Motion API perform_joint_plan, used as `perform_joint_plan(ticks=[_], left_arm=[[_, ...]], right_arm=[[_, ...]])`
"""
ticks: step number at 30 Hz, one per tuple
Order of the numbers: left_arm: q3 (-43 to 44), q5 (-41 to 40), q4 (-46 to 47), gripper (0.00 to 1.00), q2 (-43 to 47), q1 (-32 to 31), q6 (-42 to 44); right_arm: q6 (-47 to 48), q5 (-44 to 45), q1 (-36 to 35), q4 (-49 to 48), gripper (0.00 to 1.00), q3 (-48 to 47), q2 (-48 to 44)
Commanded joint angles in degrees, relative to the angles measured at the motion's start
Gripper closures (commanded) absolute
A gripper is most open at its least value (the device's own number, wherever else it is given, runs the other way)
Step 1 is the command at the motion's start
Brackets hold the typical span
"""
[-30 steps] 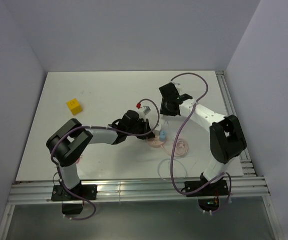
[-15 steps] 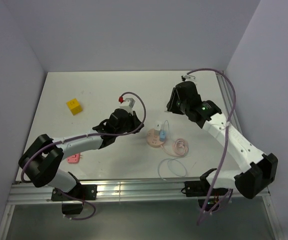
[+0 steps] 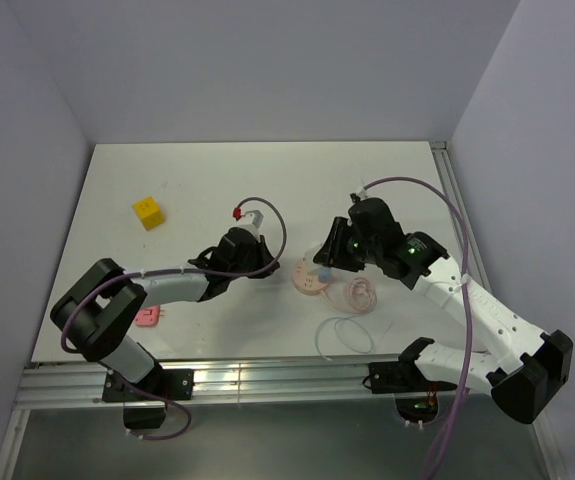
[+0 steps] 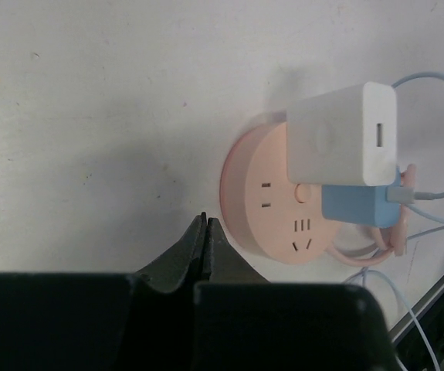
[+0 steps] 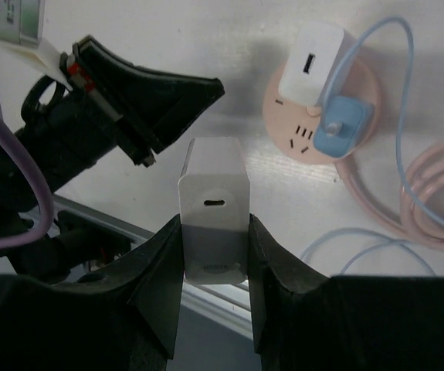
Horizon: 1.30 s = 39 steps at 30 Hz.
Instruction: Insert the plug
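Note:
The light-blue plug (image 4: pixel 357 205) sits on the round pink socket (image 4: pixel 272 220) beside a white adapter (image 4: pixel 344 133); its thin cable loops off to the right. Both show in the right wrist view, the plug (image 5: pixel 344 127) and the socket (image 5: pixel 295 124), and from above as the plug (image 3: pixel 324 271) on the socket (image 3: pixel 308 280). My left gripper (image 4: pixel 206 220) is shut and empty, its tips just left of the socket (image 3: pixel 270 268). My right gripper (image 5: pixel 214 224) is shut on a second white adapter block (image 5: pixel 214 185), held above the table near the socket (image 3: pixel 329 250).
A pink coiled cable (image 3: pixel 360 293) lies right of the socket, and a thin white cable loop (image 3: pixel 345 335) lies nearer the front edge. A yellow cube (image 3: pixel 147 212) sits at the far left. A small pink piece (image 3: pixel 147 317) lies by the left arm. Metal rails (image 3: pixel 267 378) run along the near edge.
My right gripper has moved and risen, well above the table, with the white block in it. My left gripper has shifted slightly but stays just left of the socket.

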<state>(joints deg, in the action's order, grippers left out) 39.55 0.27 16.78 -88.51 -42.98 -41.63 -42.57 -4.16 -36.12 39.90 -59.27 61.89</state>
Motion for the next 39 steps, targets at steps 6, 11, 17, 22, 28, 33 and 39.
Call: perform_joint_plan(ticks=[6, 11, 17, 22, 28, 33, 39], left_arm=[[-2.28, 5.7, 11.76, 1.0, -7.46, 0.09, -3.37], [-4.04, 8.16, 17.14, 1.0, -10.01, 0.09, -5.65], [-5.71, 8.78, 21.1, 1.0, -10.37, -1.4, -7.41], [-4.66, 11.23, 25.13, 1.0, -13.44, -3.86, -9.96], [-5.18, 13.08, 27.96, 1.0, -15.11, -6.06, -11.37], [-6.41, 13.35, 30.07, 1.0, -14.68, -7.12, -11.99], [-7.91, 7.65, 22.8, 1.0, -9.14, -7.12, -10.06]], right_arm=[[-4.72, -1.82, -2.54, -1.41, 1.0, 3.28, -0.63], [-7.09, 1.87, -4.49, -1.05, 1.0, 3.28, 2.53], [-11.91, 10.39, -5.89, 3.68, 1.0, -0.32, 8.59], [-15.09, 16.89, -9.23, 6.24, 1.0, -3.39, 10.97], [-15.88, 20.68, -10.02, 9.4, 1.0, -3.84, 12.64], [-16.14, 20.6, -9.94, 9.85, 1.0, -3.75, 13.7], [-17.2, 20.07, -10.46, 8.88, 1.0, -5.42, 17.38]])
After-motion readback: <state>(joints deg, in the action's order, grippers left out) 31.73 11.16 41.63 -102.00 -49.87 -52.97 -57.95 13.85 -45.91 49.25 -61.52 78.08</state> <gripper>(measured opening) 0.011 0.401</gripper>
